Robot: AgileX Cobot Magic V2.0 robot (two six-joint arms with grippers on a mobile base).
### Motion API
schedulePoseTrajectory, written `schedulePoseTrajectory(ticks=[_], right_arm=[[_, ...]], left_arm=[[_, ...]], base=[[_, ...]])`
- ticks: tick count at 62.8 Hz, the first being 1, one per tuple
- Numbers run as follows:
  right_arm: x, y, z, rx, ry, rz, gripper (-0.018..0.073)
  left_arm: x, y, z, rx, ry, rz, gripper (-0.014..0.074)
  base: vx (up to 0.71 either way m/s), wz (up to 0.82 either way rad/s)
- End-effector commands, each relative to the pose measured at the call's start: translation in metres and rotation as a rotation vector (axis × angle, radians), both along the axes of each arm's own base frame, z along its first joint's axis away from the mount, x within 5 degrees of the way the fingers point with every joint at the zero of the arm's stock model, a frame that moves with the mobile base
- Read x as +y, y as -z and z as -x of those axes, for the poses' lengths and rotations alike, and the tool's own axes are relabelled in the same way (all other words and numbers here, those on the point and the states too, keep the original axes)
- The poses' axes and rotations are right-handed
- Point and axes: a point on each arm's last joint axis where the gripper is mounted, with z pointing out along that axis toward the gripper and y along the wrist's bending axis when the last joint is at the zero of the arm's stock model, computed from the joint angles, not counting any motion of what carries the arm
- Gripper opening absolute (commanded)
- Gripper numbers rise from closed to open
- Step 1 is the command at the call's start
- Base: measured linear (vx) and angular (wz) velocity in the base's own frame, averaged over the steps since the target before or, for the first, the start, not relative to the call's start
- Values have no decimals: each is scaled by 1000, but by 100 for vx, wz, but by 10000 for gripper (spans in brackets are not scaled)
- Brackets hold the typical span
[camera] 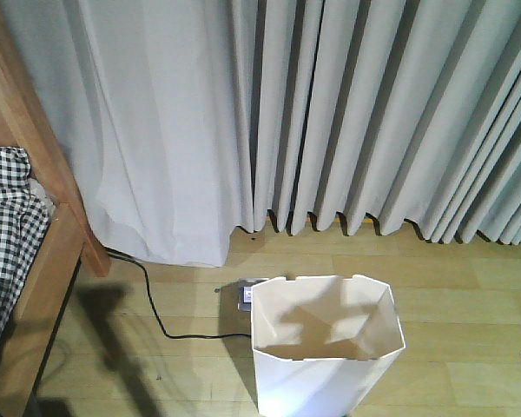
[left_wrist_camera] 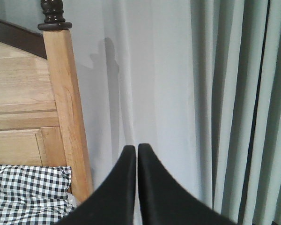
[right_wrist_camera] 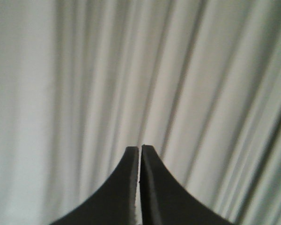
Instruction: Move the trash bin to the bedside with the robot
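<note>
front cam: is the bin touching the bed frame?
No. The trash bin stands on the wood floor well apart from the bed frame, with a black cable lying between them.

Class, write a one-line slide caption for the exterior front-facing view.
White trash bin stands upright on wood floor before grey curtains, apart from the bed at left.

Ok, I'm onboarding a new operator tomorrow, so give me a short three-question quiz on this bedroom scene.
1. True or false: the tall white plastic trash bin lies tipped on its side.
2. What runs along the wooden floor from the bed's light wooden frame toward the bin: A) black cable B) red rope C) hose?
3. Are the left gripper and right gripper fingers apart or together?

Key: 1 false, it stands upright; 2 A, black cable; 3 together, holding nothing.
</note>
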Motion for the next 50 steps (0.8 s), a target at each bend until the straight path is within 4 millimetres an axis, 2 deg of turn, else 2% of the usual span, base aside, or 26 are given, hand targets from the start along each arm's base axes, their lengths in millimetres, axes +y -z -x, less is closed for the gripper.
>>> schedulePoseTrajectory(ticks=[1,4,11,50], right_arm=[[-3,7,2,-163,36,33,-8],[-3,19,3,-179,34,53,-8],[-3,24,3,-109,34,18,-8],[-3,24,3,-107,31,-39,-8]], left_arm=[[-1,-4,1,-77,9,22,-6],[-1,-4,1,-77,9,22,-6],[-1,-4,1,-77,9,22,-6],[-1,-4,1,-77,9,22,-6]], base=[[0,0],[0,0],[0,0],[0,0]])
